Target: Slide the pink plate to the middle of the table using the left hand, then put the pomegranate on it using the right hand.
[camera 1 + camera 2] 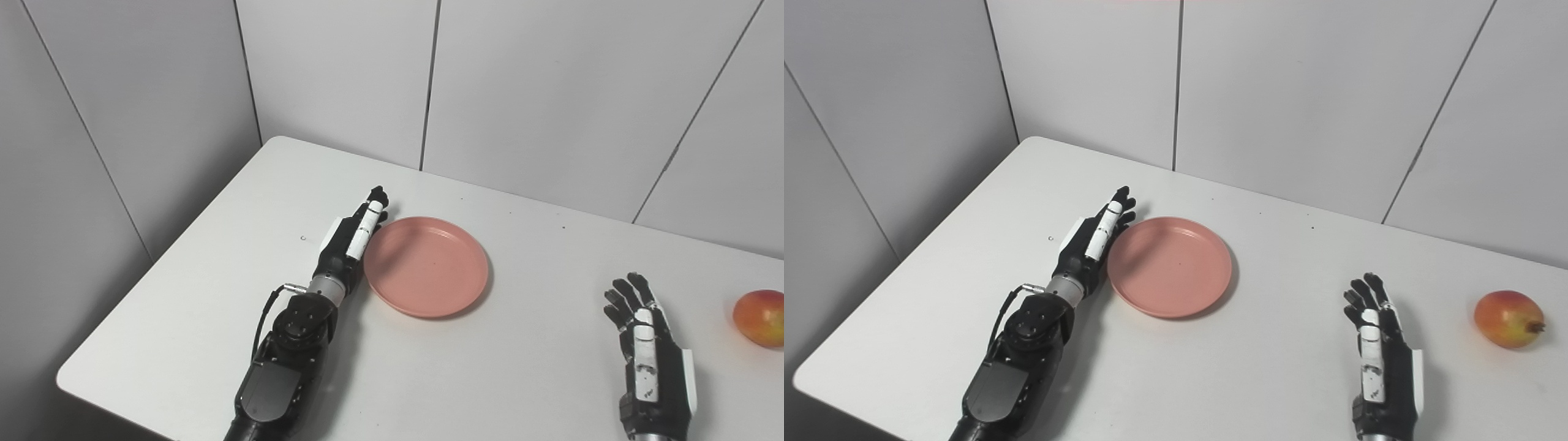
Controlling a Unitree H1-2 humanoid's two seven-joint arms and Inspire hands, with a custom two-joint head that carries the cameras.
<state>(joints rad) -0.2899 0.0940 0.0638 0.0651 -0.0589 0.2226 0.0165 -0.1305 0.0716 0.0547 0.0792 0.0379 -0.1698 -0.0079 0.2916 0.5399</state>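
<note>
The pink plate (427, 266) lies flat on the white table (527, 367), a little left of its middle, with nothing on it. My left hand (354, 239) stands on edge against the plate's left rim, fingers stretched out and holding nothing. The pomegranate (1509, 318), red and yellow, rests near the table's right side. My right hand (1377, 343) hovers open near the front edge, fingers spread, to the left of the pomegranate and apart from it.
Grey panel walls (520, 92) close in behind the table and on its left. The table's rounded left corner (67, 376) and front edge lie near my left forearm (288, 361). A tiny speck (303, 237) marks the tabletop left of the hand.
</note>
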